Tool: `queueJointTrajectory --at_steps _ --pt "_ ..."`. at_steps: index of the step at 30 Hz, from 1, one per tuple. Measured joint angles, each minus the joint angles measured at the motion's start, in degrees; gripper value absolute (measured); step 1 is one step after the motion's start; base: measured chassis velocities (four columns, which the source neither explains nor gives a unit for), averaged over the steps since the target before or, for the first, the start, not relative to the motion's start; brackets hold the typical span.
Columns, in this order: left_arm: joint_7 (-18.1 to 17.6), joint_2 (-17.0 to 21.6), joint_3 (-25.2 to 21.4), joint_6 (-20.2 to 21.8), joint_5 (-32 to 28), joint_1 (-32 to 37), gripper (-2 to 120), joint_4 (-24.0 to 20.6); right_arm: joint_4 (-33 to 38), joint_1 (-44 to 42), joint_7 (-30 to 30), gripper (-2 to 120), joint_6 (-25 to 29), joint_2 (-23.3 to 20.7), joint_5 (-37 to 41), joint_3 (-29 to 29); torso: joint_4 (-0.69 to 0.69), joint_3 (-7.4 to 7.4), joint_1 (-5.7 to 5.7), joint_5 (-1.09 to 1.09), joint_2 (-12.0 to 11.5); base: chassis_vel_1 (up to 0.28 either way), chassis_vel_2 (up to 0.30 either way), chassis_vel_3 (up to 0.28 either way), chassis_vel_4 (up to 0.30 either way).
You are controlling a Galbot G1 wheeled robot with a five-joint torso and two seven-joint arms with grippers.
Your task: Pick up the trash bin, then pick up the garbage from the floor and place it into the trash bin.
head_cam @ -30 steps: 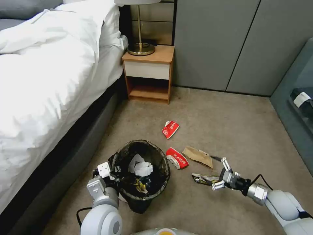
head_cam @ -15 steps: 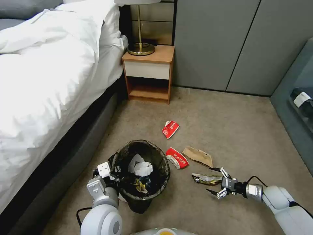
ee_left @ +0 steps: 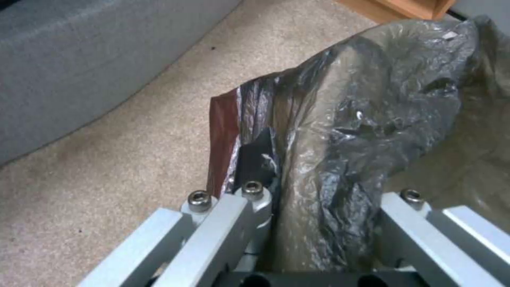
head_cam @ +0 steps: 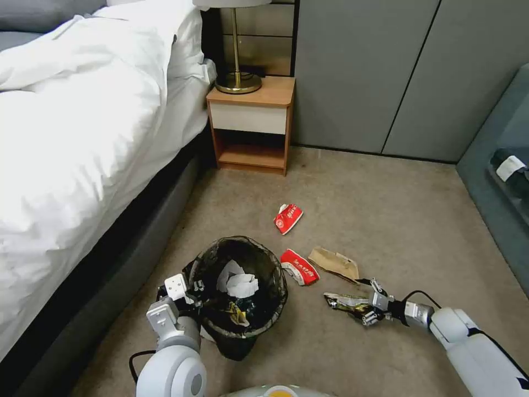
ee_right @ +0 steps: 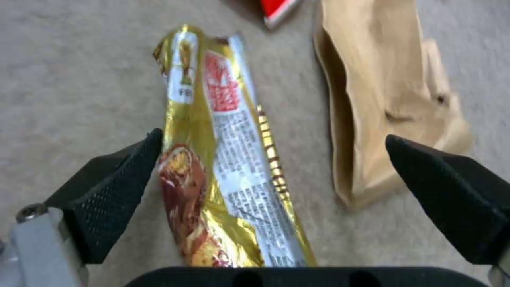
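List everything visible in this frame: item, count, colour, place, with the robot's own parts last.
trash bin: 1, black with dark liner, on carpet beside bed, holds white paper scraps
gold wrapper: 1, gold and red, on carpet between right claw's fingers
brown paper bag: 1, tan, on carpet beyond the wrapper
red-and-white packets: 2, one beside the bin, one farther toward nightstand
bed: 1, white bedding, robot's left
nightstand: 1, wood, by wall
lamp: 1, brass, on nightstand
left claw: part open at bin rim
right claw: open, straddling wrapper
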Motion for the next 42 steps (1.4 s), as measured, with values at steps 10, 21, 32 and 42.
queueJointTrajectory --at_steps 10,21,32,42 --pt "0.00 0.00 0.00 0.00 0.00 0.00 75 0.00 -4.09 1.06 1.47 97 -1.39 2.81 1.01 -1.11 0.00 0.00 0.00 0.00 0.00 0.000 0.000 0.000 0.000" --pt "0.00 0.00 0.00 0.00 0.00 0.00 75 0.00 -5.37 0.77 2.53 53 -1.16 4.52 3.03 -1.38 0.01 0.00 0.00 0.00 0.01 0.000 0.000 0.000 0.000" --pt "0.00 0.00 0.00 0.00 0.00 0.00 75 0.00 -4.57 -0.07 2.73 15 -1.19 3.80 4.61 -1.39 0.00 0.00 0.00 0.01 0.00 0.000 0.000 0.000 0.000" --pt "0.00 0.00 0.01 0.00 0.00 0.00 75 0.00 -3.90 -0.58 2.92 0 -1.02 3.75 5.93 -1.20 0.00 0.00 0.00 0.00 0.00 0.000 0.000 0.000 0.000"
